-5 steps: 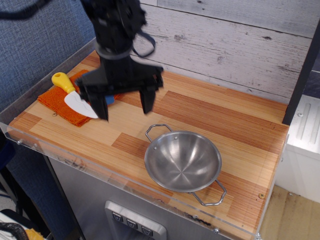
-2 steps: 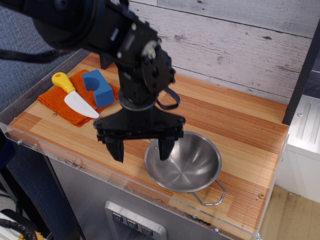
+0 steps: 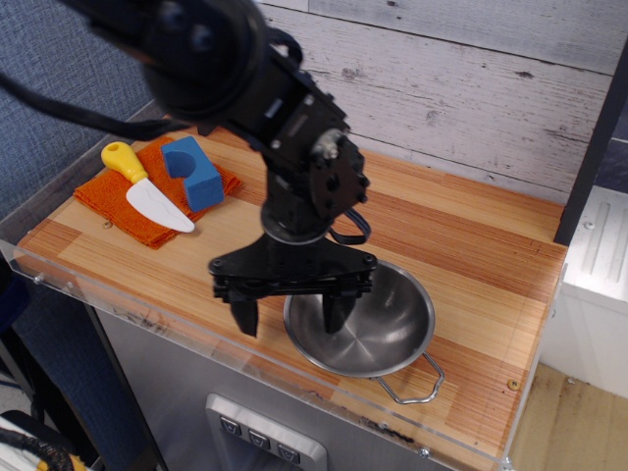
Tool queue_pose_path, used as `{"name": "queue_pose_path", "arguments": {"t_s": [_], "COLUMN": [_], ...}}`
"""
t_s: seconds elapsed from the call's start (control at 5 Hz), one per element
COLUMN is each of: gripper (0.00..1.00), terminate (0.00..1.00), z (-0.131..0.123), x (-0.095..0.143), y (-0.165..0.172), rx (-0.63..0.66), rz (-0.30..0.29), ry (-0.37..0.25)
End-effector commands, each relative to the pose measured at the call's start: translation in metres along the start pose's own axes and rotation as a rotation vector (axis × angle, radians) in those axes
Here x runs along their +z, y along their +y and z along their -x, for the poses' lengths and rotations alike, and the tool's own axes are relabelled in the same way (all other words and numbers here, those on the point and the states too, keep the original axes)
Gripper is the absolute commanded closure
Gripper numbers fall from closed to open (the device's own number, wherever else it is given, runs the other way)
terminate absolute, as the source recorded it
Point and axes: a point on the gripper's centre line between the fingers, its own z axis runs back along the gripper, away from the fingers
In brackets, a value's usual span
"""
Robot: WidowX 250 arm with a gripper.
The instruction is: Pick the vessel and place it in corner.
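1. The shiny round stainless-steel vessel [image 3: 378,319] with thin wire loop handles sits on the wood-plank tabletop [image 3: 461,245] close to the front edge, nearer the front right corner than the left; one handle points toward that front right corner.
2. A clear acrylic lip [image 3: 118,299] runs along the front and left edges of the desk, and the vessel's front rim lies just behind it.
3. The black gripper [image 3: 290,316] hangs over the vessel's left rim with its jaws spread wide, one finger [image 3: 336,312] inside the bowl and the other outside to the left above bare wood. It holds nothing; whether the inner finger touches the steel cannot be told.
4. The back left corner [image 3: 191,103], where the whitewashed plank wall [image 3: 471,88] meets the blue textured wall [image 3: 69,88], is largely hidden behind the arm.
5. Near the left edge an orange cloth [image 3: 118,201] lies flat, carrying a blue foam block [image 3: 191,172] and a yellow-handled white knife [image 3: 147,186]; these lie between the vessel and the back left corner.
6. The right half of the tabletop, from the back wall to the vessel, is open wood.
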Motion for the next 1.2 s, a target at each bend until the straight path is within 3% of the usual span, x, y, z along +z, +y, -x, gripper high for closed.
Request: {"name": "queue_pose_path", "arguments": {"t_s": [0.0, 0.4, 1.0], "gripper": [1.0, 1.0, 1.0], "terminate": [0.0, 0.0, 0.0], "z": [-0.015, -0.016, -0.014], "x": [0.003, 0.004, 0.039], "y": [0.001, 0.017, 0.022], "rx": [0.02, 0.036, 0.03], "rz": [0.014, -0.012, 0.053], "ry": [-0.064, -0.076, -0.086]}}
